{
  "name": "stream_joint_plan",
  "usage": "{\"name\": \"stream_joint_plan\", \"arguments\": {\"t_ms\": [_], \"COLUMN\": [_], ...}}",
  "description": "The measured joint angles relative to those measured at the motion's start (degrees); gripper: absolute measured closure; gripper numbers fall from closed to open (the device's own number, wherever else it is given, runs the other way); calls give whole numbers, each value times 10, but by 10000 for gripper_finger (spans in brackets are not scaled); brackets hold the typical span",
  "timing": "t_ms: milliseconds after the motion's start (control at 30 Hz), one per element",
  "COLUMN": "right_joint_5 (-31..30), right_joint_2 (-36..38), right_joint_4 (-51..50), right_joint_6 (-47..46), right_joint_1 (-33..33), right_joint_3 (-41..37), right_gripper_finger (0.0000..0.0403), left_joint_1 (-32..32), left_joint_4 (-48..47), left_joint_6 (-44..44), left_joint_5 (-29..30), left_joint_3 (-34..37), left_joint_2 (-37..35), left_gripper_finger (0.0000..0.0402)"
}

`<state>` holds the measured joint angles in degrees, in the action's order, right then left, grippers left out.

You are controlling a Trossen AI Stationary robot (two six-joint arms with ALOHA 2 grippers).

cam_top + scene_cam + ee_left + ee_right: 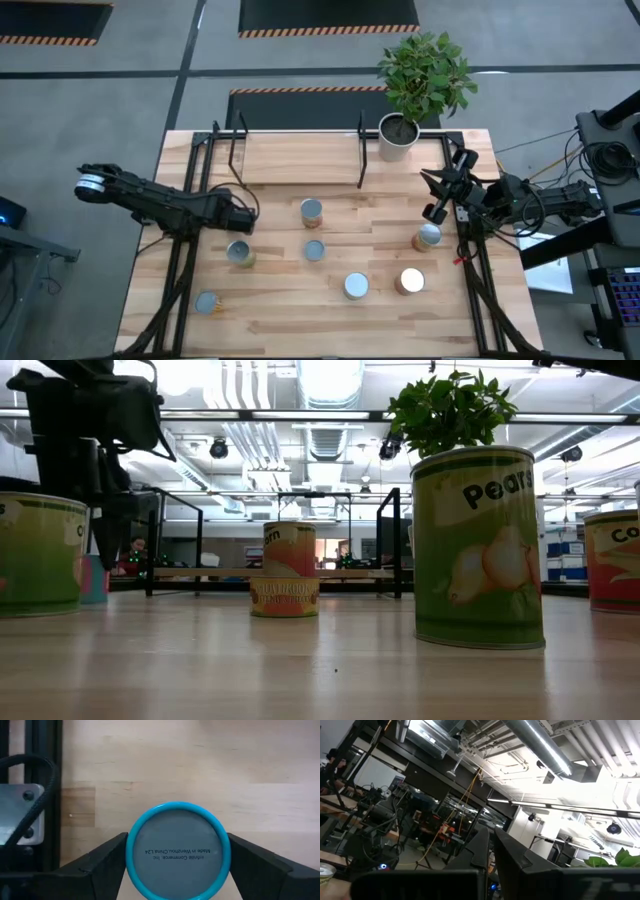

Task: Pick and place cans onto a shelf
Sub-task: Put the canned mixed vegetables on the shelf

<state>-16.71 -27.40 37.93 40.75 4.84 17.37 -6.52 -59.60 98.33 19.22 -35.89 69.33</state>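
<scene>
**L gripper straddling a blue-top can, pads at its sides**

My left gripper (175,870) is down over the blue-rimmed can (176,851) near the table's left edge. My fingers (100,865) are spread, one on each side of the can wall, w/ the pads touching it. Can't say for sure if it's a firm pinch yet.

The shelf (300,155) stands at the back of the table (290,325), well apart from this can. Its board looks bare, so the job is prob. at its start. Seven other cans sit across the middle and front.

Handling, my guess: stiff metal cylinder, won't crush, but the smooth round side could slip or twist in flat pads. Light if empty, can't tell. Best hold is across the widest part, below the top rim, pads centred so it stays upright.

My right gripper (436,190) is pressed shut, holding nothing, raised at the table's right side by the plant pot (397,140), waiting.
</scene>
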Motion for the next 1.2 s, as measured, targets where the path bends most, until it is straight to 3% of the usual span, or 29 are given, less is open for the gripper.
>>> {"name": "stream_joint_plan", "arguments": {"t_ms": [200,433,700,967,1200], "right_joint_5": [0,-5,-14,-14,-14], "right_joint_2": [0,0,0,0,0], "right_joint_4": [0,0,0,0,-11], "right_joint_6": [0,0,3,3,2], "right_joint_1": [0,0,0,0,0], "right_joint_3": [0,0,0,0,0], "right_gripper_finger": [385,385,385,385,385], "left_joint_1": [0,0,19,104,218], "left_joint_4": [-10,-51,-49,-47,-45], "left_joint_6": [-39,-119,-299,-483,-574], "left_joint_5": [-3,4,104,113,83], "left_joint_3": [-47,-166,-328,-436,-440], "left_joint_2": [0,3,54,132,180], "left_gripper_finger": [114,114,114,114,114]}}
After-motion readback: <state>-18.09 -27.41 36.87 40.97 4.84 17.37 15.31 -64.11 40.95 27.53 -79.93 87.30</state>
